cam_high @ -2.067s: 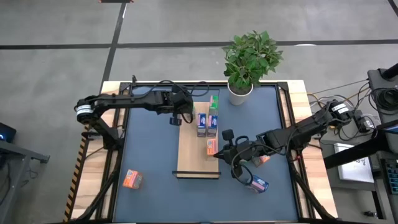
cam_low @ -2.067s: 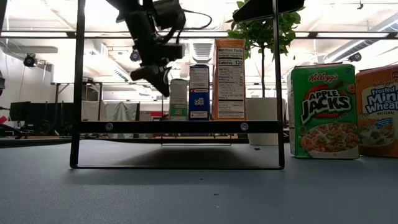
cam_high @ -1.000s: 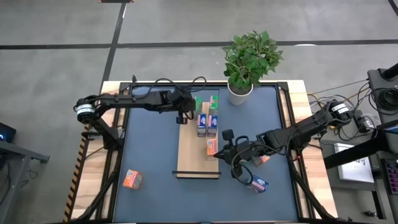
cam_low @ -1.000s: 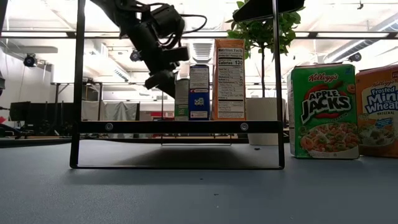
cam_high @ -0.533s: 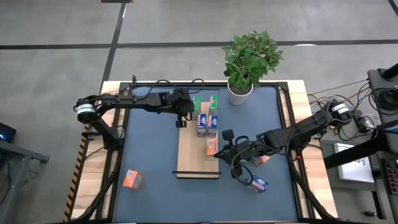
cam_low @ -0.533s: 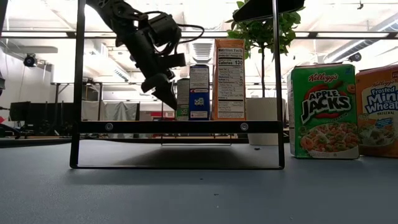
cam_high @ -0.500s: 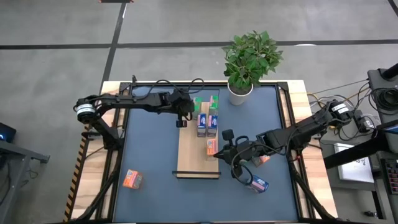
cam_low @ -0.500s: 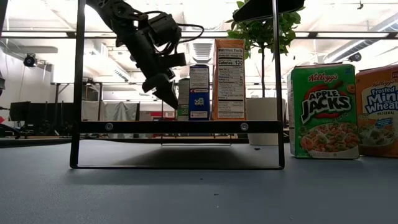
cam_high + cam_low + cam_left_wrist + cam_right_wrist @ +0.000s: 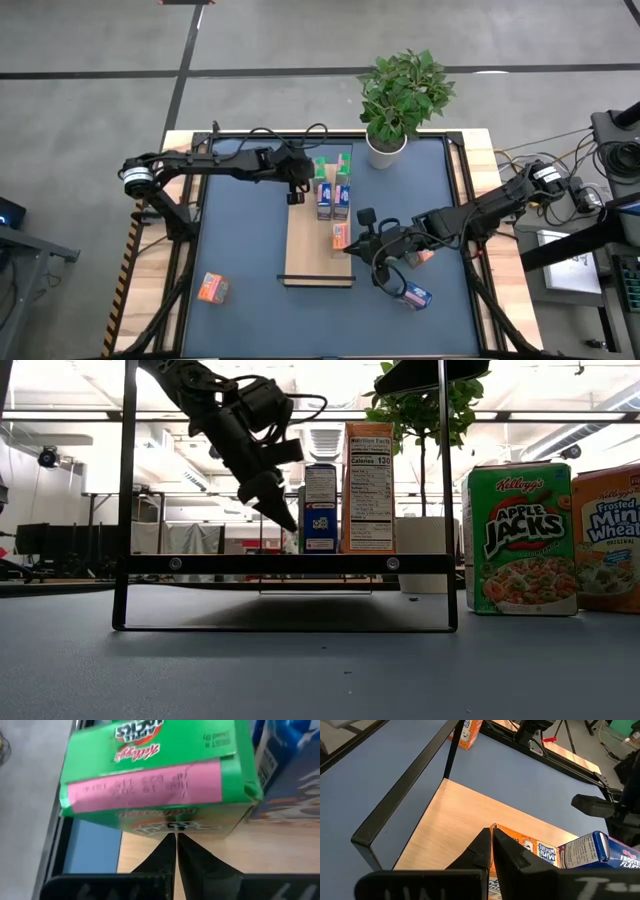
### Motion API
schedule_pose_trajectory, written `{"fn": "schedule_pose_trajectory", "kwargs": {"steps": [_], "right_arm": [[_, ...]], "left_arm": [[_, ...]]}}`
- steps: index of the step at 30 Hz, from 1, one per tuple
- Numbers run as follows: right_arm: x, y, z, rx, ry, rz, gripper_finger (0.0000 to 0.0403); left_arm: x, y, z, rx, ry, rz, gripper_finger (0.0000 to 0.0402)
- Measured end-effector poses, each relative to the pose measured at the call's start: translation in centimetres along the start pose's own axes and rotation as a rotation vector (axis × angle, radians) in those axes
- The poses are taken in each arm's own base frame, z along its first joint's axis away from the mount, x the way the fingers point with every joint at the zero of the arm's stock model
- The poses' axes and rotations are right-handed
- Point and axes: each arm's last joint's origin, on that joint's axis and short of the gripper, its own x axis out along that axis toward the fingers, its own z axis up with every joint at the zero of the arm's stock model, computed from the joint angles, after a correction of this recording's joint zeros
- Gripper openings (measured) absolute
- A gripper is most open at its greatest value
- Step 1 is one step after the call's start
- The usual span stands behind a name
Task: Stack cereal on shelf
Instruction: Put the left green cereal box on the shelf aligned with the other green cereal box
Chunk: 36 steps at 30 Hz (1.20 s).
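Note:
The shelf (image 9: pixel 318 265) is a light-wood board raised above the blue table on a black metal frame. Two green (image 9: pixel 343 163), two blue (image 9: pixel 333 201) and one orange cereal box (image 9: pixel 339 237) stand on it. My left gripper (image 9: pixel 297 195) is shut, and its tips are at the left green box (image 9: pixel 160 775) at the board's far left; it also shows in the low view (image 9: pixel 287 522). My right gripper (image 9: pixel 352 244) is shut, with its tips (image 9: pixel 491 833) at the orange box (image 9: pixel 520 845). My left gripper's shut fingertips (image 9: pixel 176 839) press on the printed side face of the green box, low on that face (image 9: pixel 175 825). They slant down from the table's left. The box stands on the board next to a blue box (image 9: pixel 295 765). My right gripper's shut tips reach the orange box's edge (image 9: pixel 494 826); I cannot tell if they touch it.
A potted plant (image 9: pixel 386 150) stands at the table's far edge. An orange box (image 9: pixel 212 288) lies at the near left and a blue one (image 9: pixel 415 296) at the near right. A green box (image 9: pixel 520 540) and an orange box (image 9: pixel 608 540) stand near the low camera.
My left gripper has come down and moved toward the table's right, with its fingers shut, up to the left green box. The box has slid a little to the right along the board, toward the blue box.

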Motion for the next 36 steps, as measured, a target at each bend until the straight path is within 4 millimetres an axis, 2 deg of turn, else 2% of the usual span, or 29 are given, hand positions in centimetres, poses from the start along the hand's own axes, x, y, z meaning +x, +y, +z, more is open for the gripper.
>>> {"fn": "schedule_pose_trajectory", "kwargs": {"steps": [16, 21, 29, 36], "right_arm": [[0.0, 0.1, 0.3, -0.014, -0.031, -0.001, 0.0009], [-0.1, 0.3, 0.4, -0.028, -0.034, 0.006, 0.0009], [-0.3, 0.4, -0.1, -0.028, 0.015, 0.018, 0.0009], [-1.0, 0.3, -0.2, 0.018, 0.035, 0.021, 0.0009]], "left_arm": [[0.0, 0.0, 0.4, -0.192, -0.041, -0.009, 0.0000], [-0.1, 0.1, 0.6, -0.185, -0.041, -0.009, 0.0000], [-1.9, 0.7, 1.3, -0.070, -0.038, 0.002, 0.0000], [-0.7, 1.0, -0.1, -0.054, 0.022, 0.000, 0.0000]]}}
